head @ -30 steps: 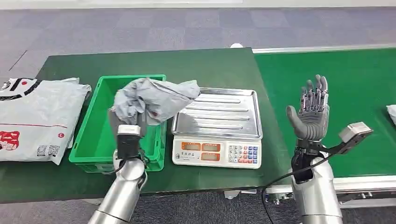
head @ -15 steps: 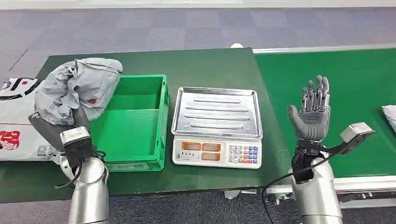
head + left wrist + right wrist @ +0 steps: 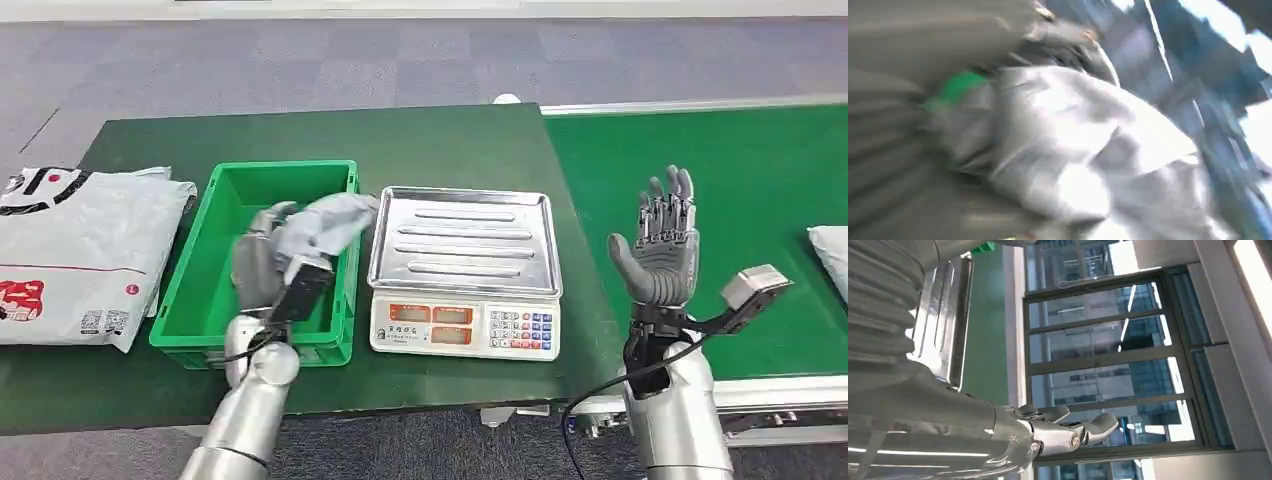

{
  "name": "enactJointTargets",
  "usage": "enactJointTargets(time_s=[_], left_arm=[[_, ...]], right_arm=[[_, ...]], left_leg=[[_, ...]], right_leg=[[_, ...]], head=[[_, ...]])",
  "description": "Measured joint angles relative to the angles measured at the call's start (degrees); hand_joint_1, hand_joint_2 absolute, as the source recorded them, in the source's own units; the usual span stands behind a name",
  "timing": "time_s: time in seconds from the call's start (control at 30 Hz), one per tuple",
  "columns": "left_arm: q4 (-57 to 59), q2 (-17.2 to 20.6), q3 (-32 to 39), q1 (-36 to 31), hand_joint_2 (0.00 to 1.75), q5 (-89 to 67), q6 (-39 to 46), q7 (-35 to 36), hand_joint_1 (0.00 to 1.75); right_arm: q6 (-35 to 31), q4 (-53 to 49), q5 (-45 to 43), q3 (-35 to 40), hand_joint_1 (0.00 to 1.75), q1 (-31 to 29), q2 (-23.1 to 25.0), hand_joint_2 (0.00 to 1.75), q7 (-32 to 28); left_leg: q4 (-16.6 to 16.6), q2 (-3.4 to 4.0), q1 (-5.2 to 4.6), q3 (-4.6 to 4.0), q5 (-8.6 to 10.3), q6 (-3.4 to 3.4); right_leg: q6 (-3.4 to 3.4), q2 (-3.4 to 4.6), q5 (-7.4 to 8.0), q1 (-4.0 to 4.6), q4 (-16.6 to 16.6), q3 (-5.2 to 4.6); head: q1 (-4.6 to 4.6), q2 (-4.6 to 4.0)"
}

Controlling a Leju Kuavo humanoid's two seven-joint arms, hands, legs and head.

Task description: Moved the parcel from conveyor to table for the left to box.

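Head view: left hand (image 3: pixel 262 268) is letting go of the crumpled grey parcel (image 3: pixel 325 222) over the green crate (image 3: pixel 200 290), beside the weighing scale (image 3: pixel 462 265) on the green surface (image 3: pixel 400 140). Right hand (image 3: pixel 660 250) is raised, holding nothing, fingers spread, before the conveyor (image 3: pixel 760 180).

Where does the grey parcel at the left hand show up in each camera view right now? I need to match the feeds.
Head view: the grey parcel is being let go by the left hand over the green bin, beside the scale.
Left wrist view: the crumpled parcel takes up most of the blurred picture.
Right wrist view: not in it.
Shared landmark: the green bin, a green patch beside the parcel in the left wrist view.
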Motion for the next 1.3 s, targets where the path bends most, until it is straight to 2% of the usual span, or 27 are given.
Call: enactJointTargets(time_s=[0.23,0.33,0.5,0.63,0.77,0.8,1.03,1.3], left_arm=[[8.7,0.9,-4.4,-1.6,1.75,-0.2,2.5,3.8,0.0],[8.5,1.3,-4.5,-1.3,1.75,1.2,5.6,2.1,0.0],[0.7,-0.6,1.1,1.3,1.75,2.5,6.9,-12.4,0.0],[-3.4,-1.4,3.7,2.6,1.75,4.6,7.0,-13.2,0.0],[-13.4,-1.5,3.2,5.5,1.75,12.6,7.0,-13.5,0.0],[-16.1,-1.4,2.9,6.0,0.0,13.6,7.0,-13.5,0.0],[-25.4,-1.0,0.0,7.3,0.0,16.3,7.0,-13.6,0.0],[-26.7,-0.4,-3.0,8.2,0.0,21.6,7.0,-13.6,0.0]], right_arm=[[0.4,0.0,0.5,0.0,0.0,0.0,0.0,1.75,0.4],[0.5,-0.3,0.8,0.0,0.0,0.4,0.0,1.75,0.9],[0.6,-0.9,0.9,0.0,0.0,1.1,0.0,1.75,1.6],[0.6,-1.0,0.7,0.0,0.0,1.2,0.0,1.75,1.8],[0.5,-1.0,0.4,0.0,0.0,1.0,0.0,1.75,2.0],[0.3,-0.9,0.4,0.0,0.0,0.8,0.0,1.75,2.1],[-0.4,-0.3,0.0,0.4,0.0,-0.2,0.0,1.75,2.2],[-0.7,-0.2,-0.5,0.9,0.0,-0.2,-0.3,1.75,2.1]], left_leg=[[0.0,0.01,0.01,0.0,-0.02,-0.01],[0.0,0.03,0.02,-0.01,-0.03,-0.02],[0.0,0.02,0.01,-0.02,-0.02,-0.02],[0.0,0.03,0.01,-0.03,-0.03,0.0],[0.0,0.03,0.02,-0.02,-0.02,-0.01],[0.0,0.01,0.02,-0.03,-0.02,-0.01],[0.0,0.0,0.02,-0.03,-0.02,0.0],[0.0,0.01,0.01,-0.02,-0.02,0.0]], right_leg=[[-0.06,-0.02,0.01,0.02,0.0,-0.04],[-0.06,0.0,0.0,0.03,0.0,-0.05],[-0.04,0.0,-0.02,0.02,0.0,-0.04],[-0.03,-0.01,-0.02,0.01,0.0,-0.03],[-0.04,-0.01,-0.01,0.02,0.0,-0.03],[-0.04,-0.04,-0.01,0.03,0.0,-0.03],[-0.03,-0.05,-0.02,0.02,0.0,-0.02],[-0.03,-0.05,-0.02,0.02,0.0,-0.02]], head=[[0.0,0.0],[0.0,0.0],[0.0,0.0],[0.0,0.0],[0.0,0.0],[0.0,0.0],[0.0,0.0],[0.0,0.0]])
